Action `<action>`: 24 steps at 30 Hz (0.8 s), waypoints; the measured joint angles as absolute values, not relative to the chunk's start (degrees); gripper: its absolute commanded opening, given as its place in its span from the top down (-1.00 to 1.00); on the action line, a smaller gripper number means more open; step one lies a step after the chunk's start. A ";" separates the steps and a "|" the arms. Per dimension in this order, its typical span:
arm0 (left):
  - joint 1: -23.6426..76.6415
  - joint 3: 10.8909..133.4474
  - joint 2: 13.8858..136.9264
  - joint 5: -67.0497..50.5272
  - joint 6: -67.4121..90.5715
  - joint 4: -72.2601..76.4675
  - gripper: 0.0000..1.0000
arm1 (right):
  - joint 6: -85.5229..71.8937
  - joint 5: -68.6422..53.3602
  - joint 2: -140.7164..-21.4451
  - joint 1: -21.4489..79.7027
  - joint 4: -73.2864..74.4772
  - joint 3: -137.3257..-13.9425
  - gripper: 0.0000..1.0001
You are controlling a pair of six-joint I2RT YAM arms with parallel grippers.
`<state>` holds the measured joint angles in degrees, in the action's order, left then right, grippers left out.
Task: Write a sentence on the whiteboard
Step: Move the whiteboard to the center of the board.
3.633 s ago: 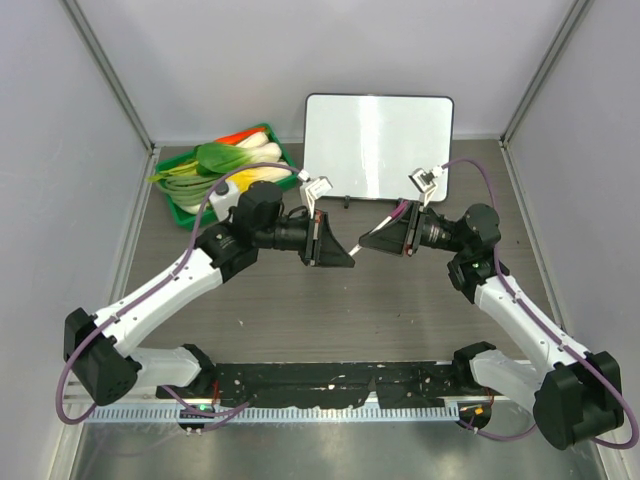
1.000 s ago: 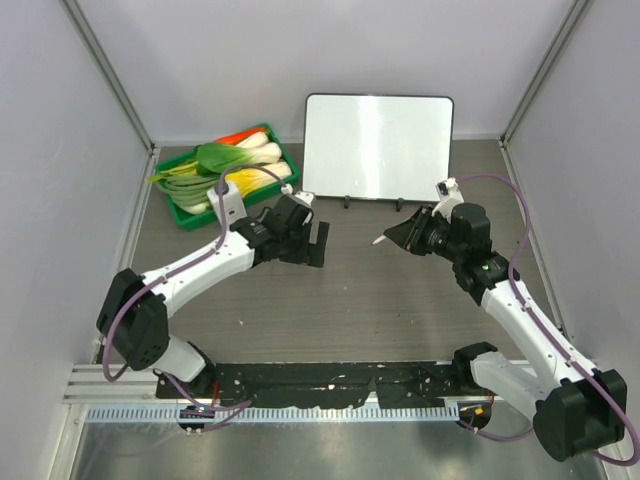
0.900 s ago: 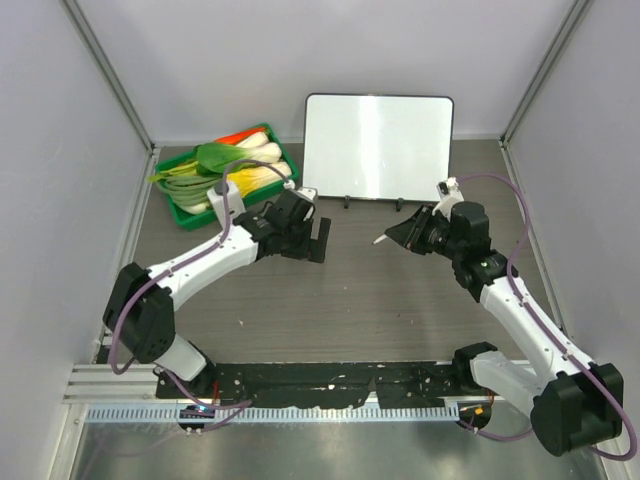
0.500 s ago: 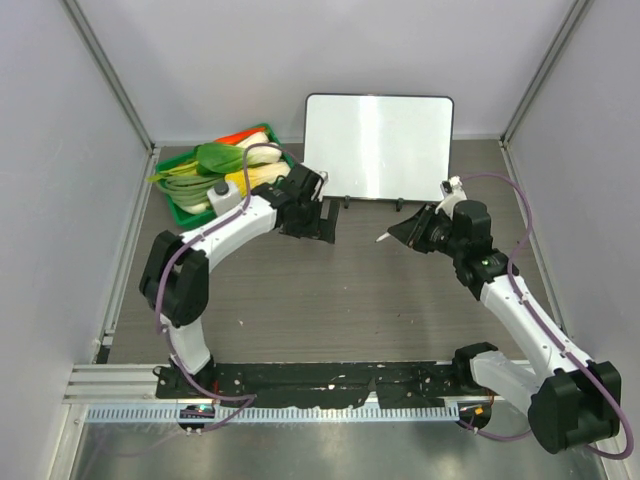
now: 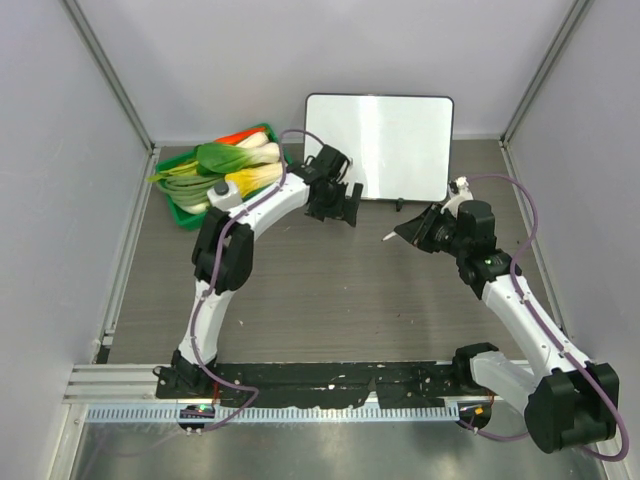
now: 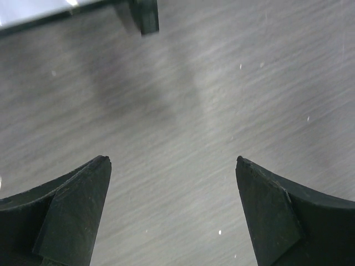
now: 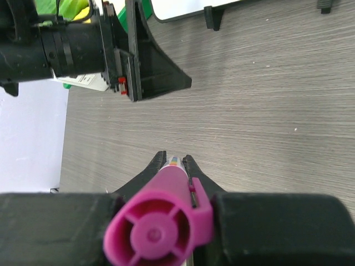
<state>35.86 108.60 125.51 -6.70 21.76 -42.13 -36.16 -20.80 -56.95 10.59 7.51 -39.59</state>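
The whiteboard (image 5: 378, 147) stands upright at the back on two small black feet, its face plain white; no sentence is in view. My left gripper (image 5: 345, 203) hovers open by the board's lower left corner. In the left wrist view its fingers (image 6: 72, 210) are spread wide over bare table, below the board's bottom rim (image 6: 33, 14) and one foot (image 6: 145, 15). My right gripper (image 5: 408, 233) is shut on a pink marker (image 7: 161, 221), low in front of the board's right half. The marker's tip (image 5: 385, 238) points left and is apart from the board.
A green tray (image 5: 176, 211) of leeks and other vegetables sits left of the board. Grey walls close in on both sides and behind. The right wrist view shows the left gripper's black fingers (image 7: 152, 66) ahead, in front of the whiteboard's rim (image 7: 166, 18).
The left arm has swung from the table's middle up toward the board's lower left corner, its gripper now open. The right gripper with the marker shifted slightly right.
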 measured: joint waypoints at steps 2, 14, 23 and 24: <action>35.88 113.45 128.77 -6.35 21.67 -43.33 -0.89 | -36.05 -20.56 -56.93 10.28 8.05 -39.59 0.98; 35.88 130.30 142.23 -2.15 22.00 -48.66 -0.64 | -35.81 -20.14 -56.86 9.02 9.72 -39.53 0.97; 35.99 133.08 145.12 1.06 22.33 -47.88 -0.39 | -35.81 -20.18 -56.51 8.71 10.26 -39.09 0.98; 35.99 134.54 146.04 1.32 22.50 -47.77 -0.39 | -35.81 -20.25 -56.51 8.67 10.35 -39.07 0.98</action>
